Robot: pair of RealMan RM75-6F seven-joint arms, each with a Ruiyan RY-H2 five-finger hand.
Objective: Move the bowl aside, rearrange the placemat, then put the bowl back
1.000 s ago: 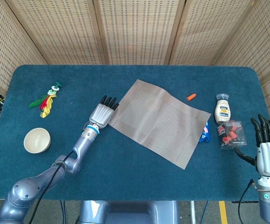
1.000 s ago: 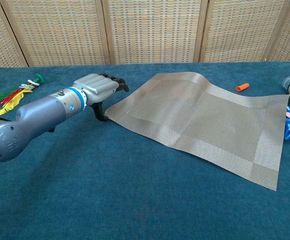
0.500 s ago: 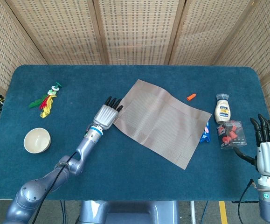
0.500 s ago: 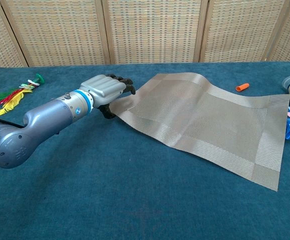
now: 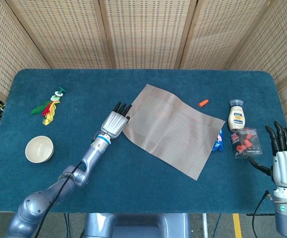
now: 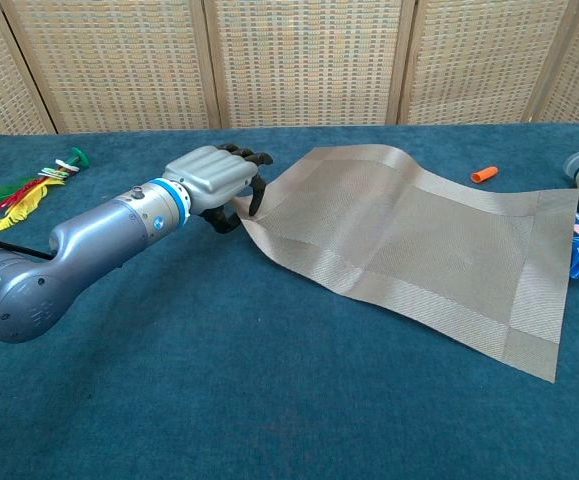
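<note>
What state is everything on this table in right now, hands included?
Placemat: askew, left corner lifted.
Left hand: gripping that corner.
Right hand: empty, fingers apart, off the table's right edge.
Bowl: upright, empty, set aside left.
Squeeze bottle: lying down, capped.

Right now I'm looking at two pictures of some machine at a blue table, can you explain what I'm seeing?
It is a two-armed robot with human-like hands. One picture looks down from its head, the other forward from its chest. Its left hand grips the corner of a woven placemat, lifting that edge. Its right hand rests open near the table edge, holding nothing. On the blue table also lie a cream bowl, a feathered toy, a sauce bottle, a small orange piece and a red-and-black package.
</note>
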